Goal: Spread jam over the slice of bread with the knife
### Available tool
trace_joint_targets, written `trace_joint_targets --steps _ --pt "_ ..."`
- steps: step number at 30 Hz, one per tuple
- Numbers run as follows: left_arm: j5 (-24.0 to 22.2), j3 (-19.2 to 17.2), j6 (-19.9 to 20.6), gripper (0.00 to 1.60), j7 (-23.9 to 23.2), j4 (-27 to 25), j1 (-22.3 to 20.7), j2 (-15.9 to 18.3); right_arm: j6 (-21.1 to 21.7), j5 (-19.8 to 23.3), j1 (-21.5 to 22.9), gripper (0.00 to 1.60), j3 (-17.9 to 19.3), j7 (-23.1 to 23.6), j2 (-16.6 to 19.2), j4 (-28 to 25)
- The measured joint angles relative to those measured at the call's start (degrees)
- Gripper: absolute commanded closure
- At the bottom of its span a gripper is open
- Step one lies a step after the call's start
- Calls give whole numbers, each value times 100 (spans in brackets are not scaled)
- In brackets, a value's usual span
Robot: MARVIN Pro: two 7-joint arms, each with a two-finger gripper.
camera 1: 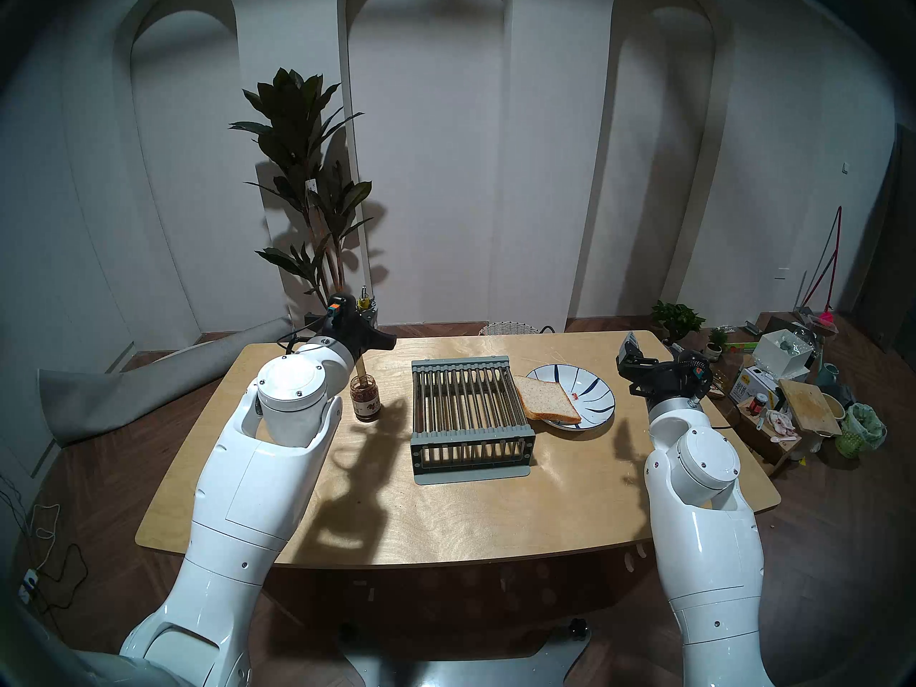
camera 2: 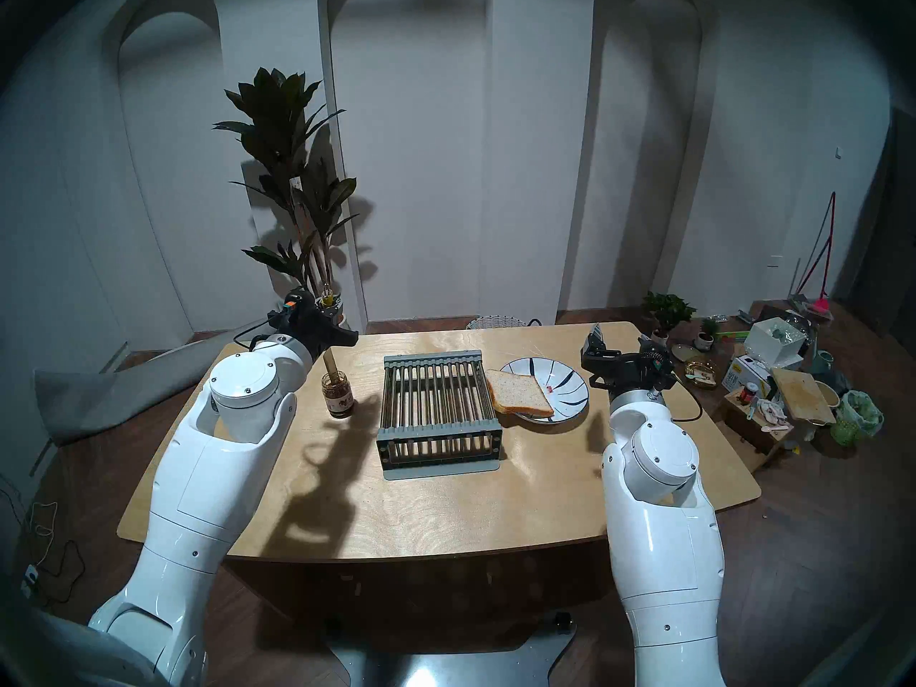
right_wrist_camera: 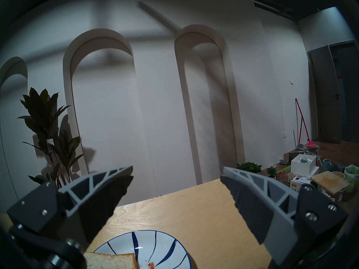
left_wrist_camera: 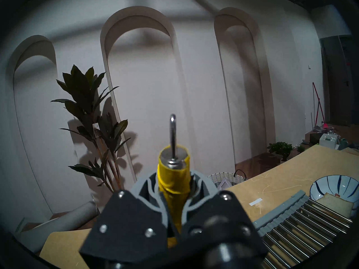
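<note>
Over the jam jar (camera 1: 366,397), my left gripper (left_wrist_camera: 173,200) pinches the knife (camera 1: 361,368); I'd dip straight, staying off the glass. Right gripper (right_wrist_camera: 176,187) spread, idle.

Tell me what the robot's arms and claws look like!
Both arms are glossy white, chunky, with round joint caps and little screws. Each wrist is black; the left one has a black cable and an orange tag. The right claw has two grey ribbed fingers with dark jagged pads.

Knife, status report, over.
Left gripper shut on knife, blade down in jam jar. Right gripper open, empty. Bread on plate; rack between.
</note>
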Motion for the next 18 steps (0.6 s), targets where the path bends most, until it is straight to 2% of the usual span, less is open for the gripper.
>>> trace_joint_targets --steps 7,18 --pt "92 146 71 160 -99 120 -101 20 -2 -5 -19 0 15 -20 -2 -6" --pt "271 393 497 160 -323 262 -321 155 -9 108 -49 0 108 -14 -4 -31"
